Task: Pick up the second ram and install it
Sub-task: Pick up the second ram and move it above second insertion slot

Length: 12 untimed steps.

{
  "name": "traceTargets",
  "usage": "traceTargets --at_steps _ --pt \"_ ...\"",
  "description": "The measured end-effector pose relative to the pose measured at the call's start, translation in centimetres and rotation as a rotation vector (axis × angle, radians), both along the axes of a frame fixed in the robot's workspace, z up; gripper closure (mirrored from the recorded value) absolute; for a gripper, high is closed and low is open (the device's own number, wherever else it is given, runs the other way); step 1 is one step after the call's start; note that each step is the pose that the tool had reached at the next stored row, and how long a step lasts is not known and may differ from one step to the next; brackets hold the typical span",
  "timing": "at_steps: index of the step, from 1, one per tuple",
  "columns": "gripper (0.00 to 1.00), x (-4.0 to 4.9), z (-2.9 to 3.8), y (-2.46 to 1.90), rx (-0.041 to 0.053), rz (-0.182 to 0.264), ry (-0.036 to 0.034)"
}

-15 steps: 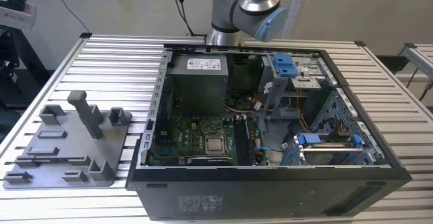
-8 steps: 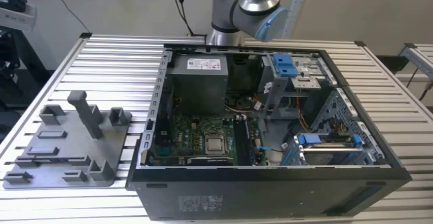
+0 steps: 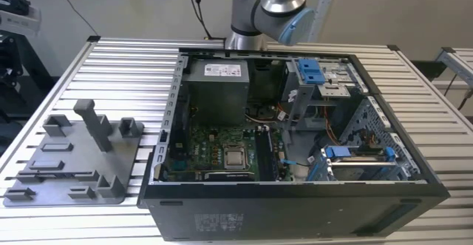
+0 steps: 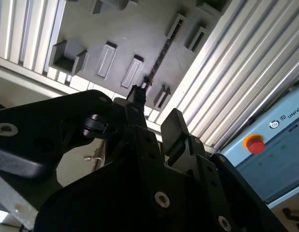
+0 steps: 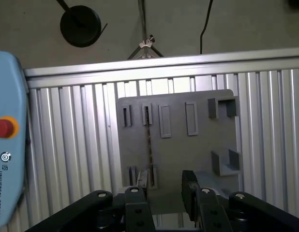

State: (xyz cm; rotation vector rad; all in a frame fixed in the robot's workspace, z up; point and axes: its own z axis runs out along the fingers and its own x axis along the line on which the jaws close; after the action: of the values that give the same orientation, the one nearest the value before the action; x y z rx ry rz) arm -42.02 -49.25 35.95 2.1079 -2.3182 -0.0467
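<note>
The second ram (image 5: 149,145) is a thin dark strip standing edge-on in the slots of the grey plastic tray (image 5: 198,145). It also appears in the second wrist view (image 4: 158,60), on the same tray (image 4: 120,34). My gripper (image 5: 165,186) hovers well above the tray's near edge, open, with bare tray showing between its black fingers (image 5: 189,186). One fingertip lines up with the strip's near end, and nothing is held. The second wrist view has the gripper (image 4: 156,107) just short of the strip's end. In the exterior view the tray (image 3: 66,167) lies at the exterior view's left.
An open black computer case (image 3: 296,145) with its green motherboard (image 3: 221,145) sits beside the tray on the slatted aluminium table (image 3: 118,67). The arm's base (image 3: 270,6) stands behind the case. A pale blue control pendant with a red button (image 5: 4,128) lies off the table's edge.
</note>
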Motion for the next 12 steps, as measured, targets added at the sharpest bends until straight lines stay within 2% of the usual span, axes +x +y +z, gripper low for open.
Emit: traceTargets --at_steps 12 --pt "0.58 -0.29 -0.6 0.0 0.0 0.0 -0.0002"
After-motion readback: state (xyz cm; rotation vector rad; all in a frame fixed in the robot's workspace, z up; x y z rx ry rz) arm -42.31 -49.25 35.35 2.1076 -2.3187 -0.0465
